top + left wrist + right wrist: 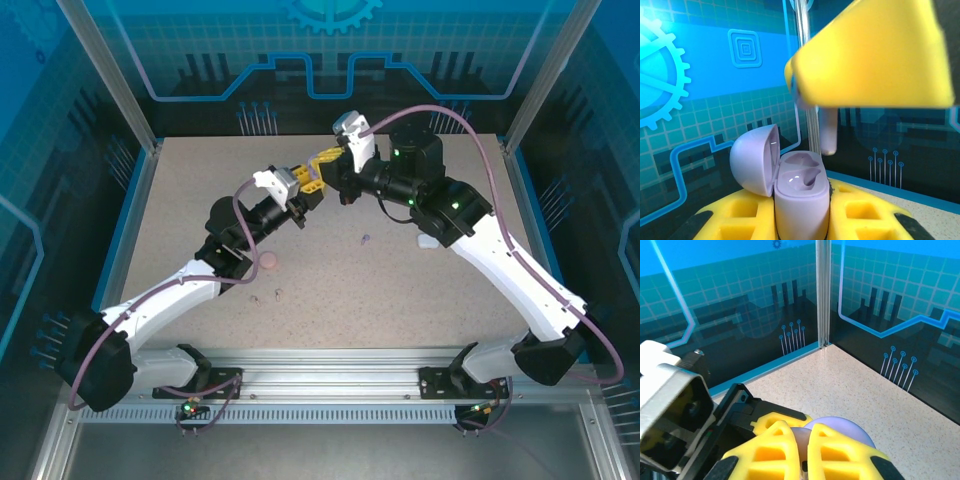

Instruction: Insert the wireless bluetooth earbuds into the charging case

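My left gripper point(800, 212) is shut on the purple charging case point(801, 192), which it holds upright between its yellow fingers. The case's lid point(754, 160) is swung open to the left and both sockets are bare. Just above the case hangs the stem of a purple earbud point(828, 136), pinched in my right gripper point(870, 55). From the right wrist, my right gripper point(802, 450) is shut on that earbud point(801, 437), with the lid's dome point(845, 426) behind it. From above, the left gripper point(306, 192) and right gripper point(330, 168) meet at mid-table.
A loose purple earbud point(366, 240) lies on the table right of centre. A small pink item point(270, 262) sits by the left arm, with tiny white pieces point(278, 293) nearer the front. A white item point(428, 241) shows under the right arm. Patterned walls enclose the table.
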{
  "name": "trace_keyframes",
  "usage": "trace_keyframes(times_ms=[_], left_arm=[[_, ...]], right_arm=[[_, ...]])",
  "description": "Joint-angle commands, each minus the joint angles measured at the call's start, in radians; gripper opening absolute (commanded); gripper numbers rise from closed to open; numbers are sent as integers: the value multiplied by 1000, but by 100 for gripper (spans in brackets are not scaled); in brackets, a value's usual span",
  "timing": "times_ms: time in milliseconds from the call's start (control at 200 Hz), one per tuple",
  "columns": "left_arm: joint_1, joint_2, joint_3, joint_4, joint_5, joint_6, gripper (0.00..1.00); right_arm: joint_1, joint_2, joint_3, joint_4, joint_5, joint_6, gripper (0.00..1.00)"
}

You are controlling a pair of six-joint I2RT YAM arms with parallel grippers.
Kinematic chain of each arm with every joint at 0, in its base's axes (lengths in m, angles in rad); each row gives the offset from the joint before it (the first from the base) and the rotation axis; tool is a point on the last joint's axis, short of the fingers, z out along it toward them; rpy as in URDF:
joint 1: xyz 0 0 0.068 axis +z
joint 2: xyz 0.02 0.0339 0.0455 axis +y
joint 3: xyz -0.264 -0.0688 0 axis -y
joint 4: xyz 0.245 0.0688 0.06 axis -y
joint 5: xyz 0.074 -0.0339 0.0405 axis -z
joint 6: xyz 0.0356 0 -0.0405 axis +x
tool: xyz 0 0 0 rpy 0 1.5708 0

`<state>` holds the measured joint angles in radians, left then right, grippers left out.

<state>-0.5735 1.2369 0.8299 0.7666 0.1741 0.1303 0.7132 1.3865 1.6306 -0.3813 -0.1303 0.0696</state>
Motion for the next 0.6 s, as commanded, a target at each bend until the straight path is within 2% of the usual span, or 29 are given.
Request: trace_keyframes(times_ms=[0,595], left_arm=[[-9,-5,37,17,15,-8,0],[-10,-8,39,13,18,-7,0]], right_arm=[[-3,6,-16,26,27,-11,8],[-50,1,-51,33,7,20,6]])
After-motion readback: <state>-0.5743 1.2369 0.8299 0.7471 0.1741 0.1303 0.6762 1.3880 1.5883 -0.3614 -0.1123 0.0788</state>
